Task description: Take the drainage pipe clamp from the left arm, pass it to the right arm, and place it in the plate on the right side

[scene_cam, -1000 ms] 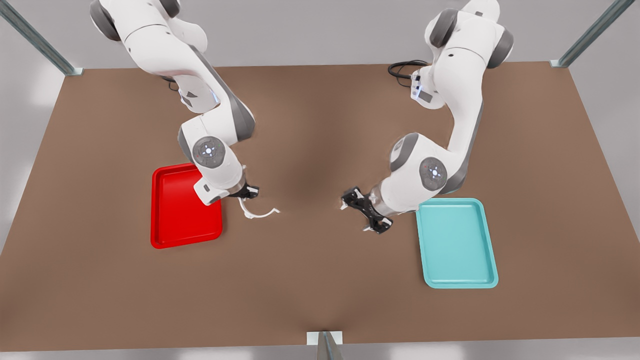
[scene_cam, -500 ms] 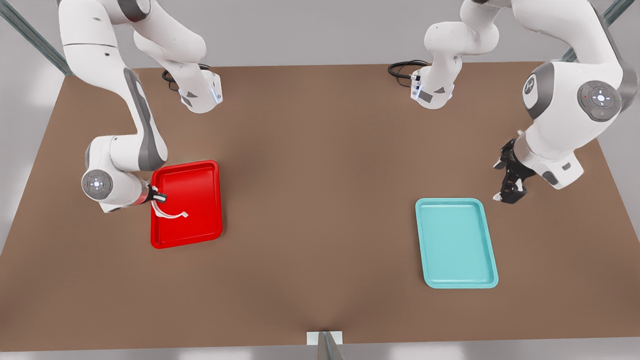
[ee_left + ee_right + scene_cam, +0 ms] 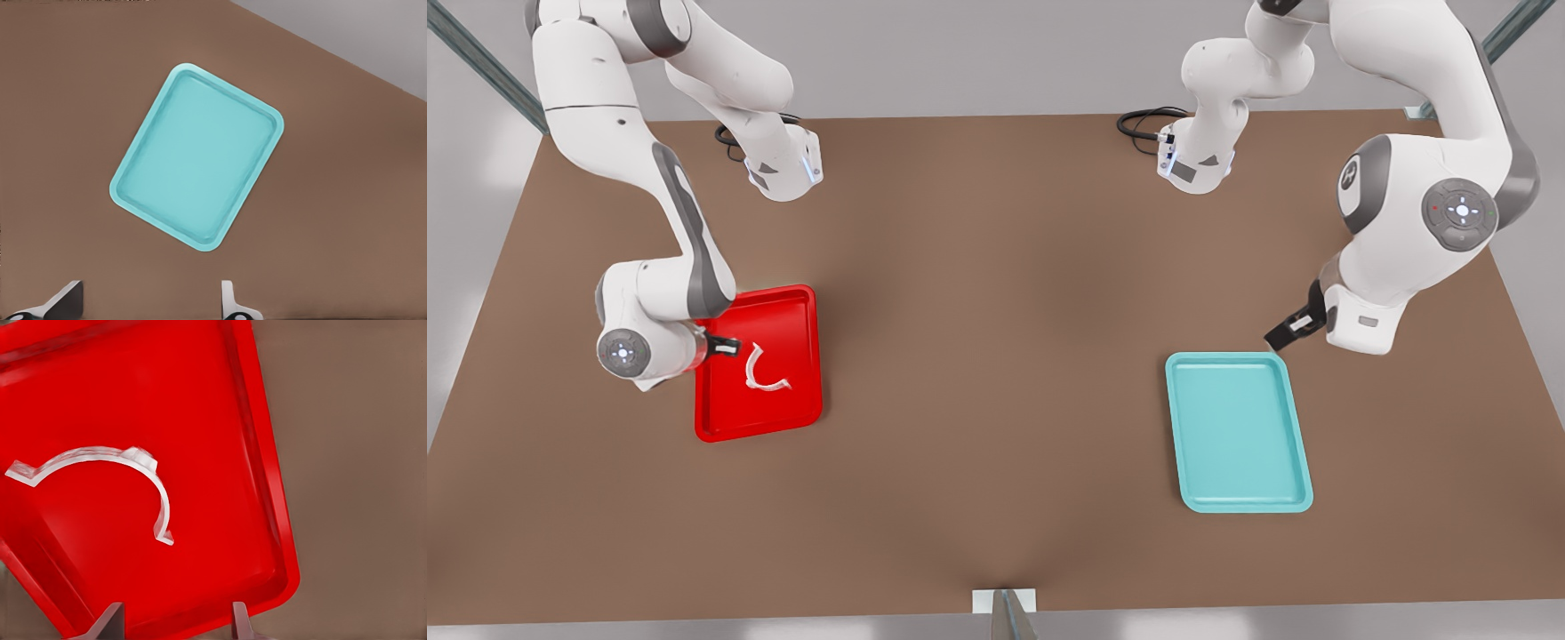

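The drainage pipe clamp (image 3: 763, 370), a thin white C-shaped half-ring, lies loose inside the red plate (image 3: 787, 311) at the front view's left. In the right wrist view the clamp (image 3: 93, 452) rests flat on the plate's floor (image 3: 207, 420), apart from the fingers. My right gripper (image 3: 726, 345) hovers at the plate's outer edge, open and empty, with its fingertips (image 3: 110, 621) spread wide. At the front view's right, my left gripper (image 3: 1286, 333) hangs open and empty just beyond a corner of the teal tray (image 3: 1240, 436). Its gripper (image 3: 147, 303) looks down on that tray (image 3: 200, 157).
Brown tabletop (image 3: 996, 356) lies between the two trays. Both arm bases stand at the far edge, with a black cable (image 3: 1143, 120) beside one. A metal post (image 3: 1005, 613) stands at the near edge's middle.
The right gripper has let go of the clamp, which now lies in the red plate. The left arm has swung its gripper in toward the teal tray's corner.
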Controlling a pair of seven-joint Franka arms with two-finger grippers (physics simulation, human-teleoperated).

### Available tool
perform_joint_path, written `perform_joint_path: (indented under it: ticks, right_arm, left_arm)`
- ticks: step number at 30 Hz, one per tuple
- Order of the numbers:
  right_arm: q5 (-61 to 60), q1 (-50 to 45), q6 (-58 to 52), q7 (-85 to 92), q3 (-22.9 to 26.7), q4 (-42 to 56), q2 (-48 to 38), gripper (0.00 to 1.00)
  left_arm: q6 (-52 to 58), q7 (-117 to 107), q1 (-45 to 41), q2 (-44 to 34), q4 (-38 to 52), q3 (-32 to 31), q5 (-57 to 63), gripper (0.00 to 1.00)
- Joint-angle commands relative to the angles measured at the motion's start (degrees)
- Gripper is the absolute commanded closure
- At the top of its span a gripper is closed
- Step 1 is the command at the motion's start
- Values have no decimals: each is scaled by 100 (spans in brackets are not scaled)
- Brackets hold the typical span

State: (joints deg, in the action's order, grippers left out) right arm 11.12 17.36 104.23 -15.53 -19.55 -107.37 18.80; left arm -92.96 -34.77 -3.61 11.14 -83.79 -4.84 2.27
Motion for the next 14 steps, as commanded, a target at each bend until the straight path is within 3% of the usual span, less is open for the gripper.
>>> perform_joint_path:
  ticks: [1,2,4,5,8,14]
  right_arm:
    - [-154,4,-938,736,-242,856,-78,0]
    - [-162,4,-1396,797,-365,1894,-105,0]
    - [-804,180,-1590,1474,-252,2326,-912,0]
    - [-813,-259,-1870,1431,161,2589,-1159,0]
    - [-997,-1912,-2214,1509,2051,3020,-869,0]
    - [-1103,-1938,-2143,1545,1964,2941,-966,0]
  left_arm:
    - [24,3363,0,-6,3,0,11,0]
    - [33,3372,0,-6,20,0,19,0]
    - [15,3381,-8,11,38,9,28,0]
    - [6,3390,-17,46,47,1,37,0]
    - [6,3390,-44,301,284,-8,63,0]
    - [6,3398,-44,301,284,-8,46,0]
